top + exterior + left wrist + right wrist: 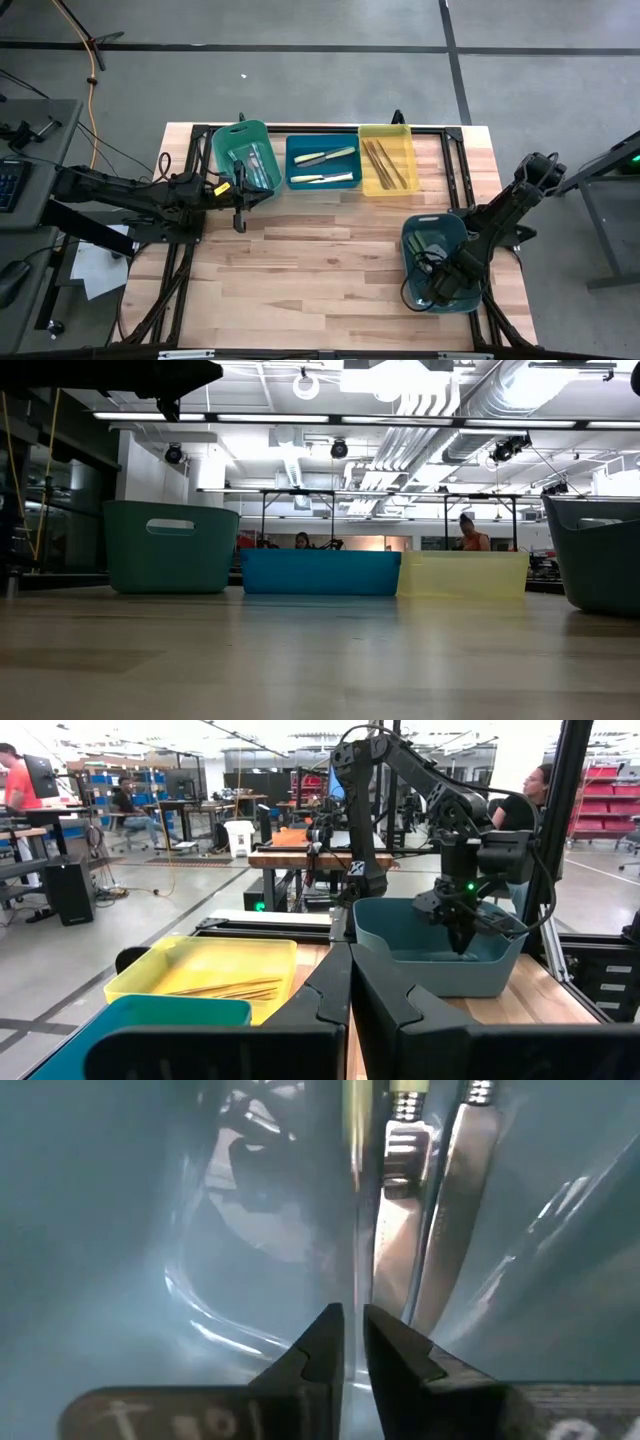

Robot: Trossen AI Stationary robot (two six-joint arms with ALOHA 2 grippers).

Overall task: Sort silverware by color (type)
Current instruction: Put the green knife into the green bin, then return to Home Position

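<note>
Silverware [400, 1210] left to sort lies in the bottom of the teal source bin [436, 262], silvery ends up against its wall. My right claw [352, 1342] is down inside that bin just short of them, fingers parted by a narrow slit, nothing between them, probably lining up a pick. Sorted pieces lie in the blue bin [322, 163], the yellow bin [386, 158] and the green bin [246, 155] along the surface's [320, 270] far edge. Left claw [350, 1010] waits fully closed and empty beside the green bin
</note>
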